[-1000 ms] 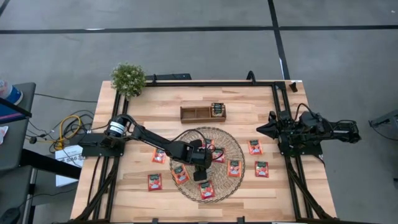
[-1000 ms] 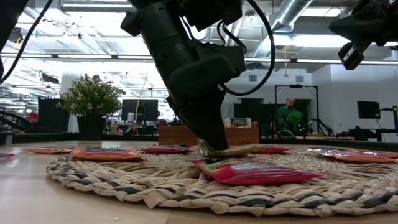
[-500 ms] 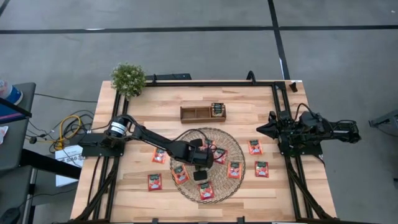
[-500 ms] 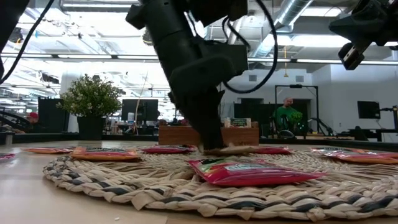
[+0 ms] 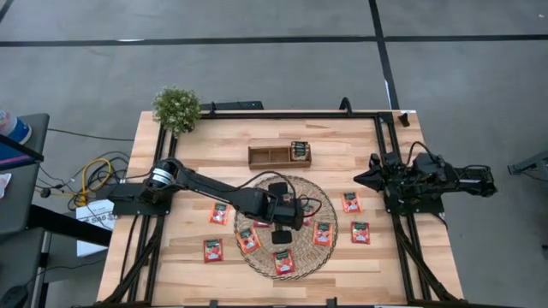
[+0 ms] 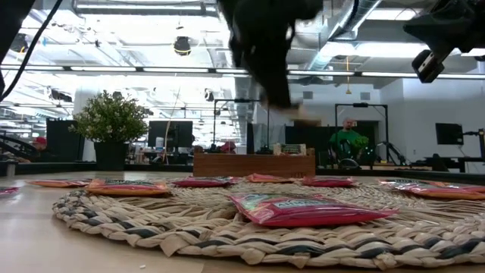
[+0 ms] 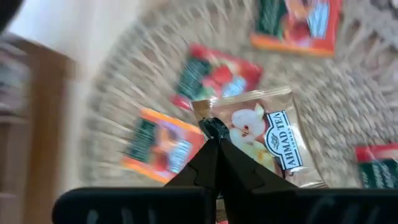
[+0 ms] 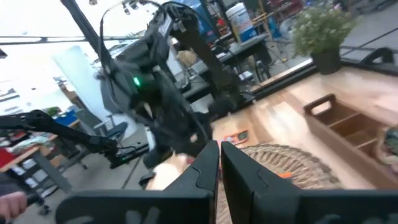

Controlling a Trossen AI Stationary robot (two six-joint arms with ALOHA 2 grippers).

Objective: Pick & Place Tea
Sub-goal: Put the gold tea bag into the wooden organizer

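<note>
Several red-orange tea sachets lie flat on the round woven mat [image 5: 310, 186] and on the table beside it, one at the mat's near side [image 6: 303, 211]. My left gripper [image 7: 216, 132] is above the mat [image 5: 282, 233], shut on a pale beige tea sachet [image 7: 264, 140], which also shows high over the mat in the low view [image 6: 303, 117]. My right gripper [image 5: 364, 177] waits shut and with nothing in it at the table's right edge [image 8: 219, 155]. My left gripper pinches the beige sachet between its two fingertips at one edge, close to a corner [image 7: 208, 115]. The fingers slant down from above. The sachet is lifted clear of the mat and spreads out flat beyond the fingertips.
A brown wooden three-compartment tray [image 5: 267, 156] stands beyond the mat, with dark packets in its right compartment. A potted plant [image 5: 176, 108] is at the far left corner. Loose sachets lie left [image 5: 212, 249] and right [image 5: 360, 232] of the mat. A person [image 6: 350, 140] is far behind the table.
My left gripper has shut on the beige sachet where it lay on the mat and then risen quickly, taking the sachet up clear of the mat. The other sachets have stayed where they were.
</note>
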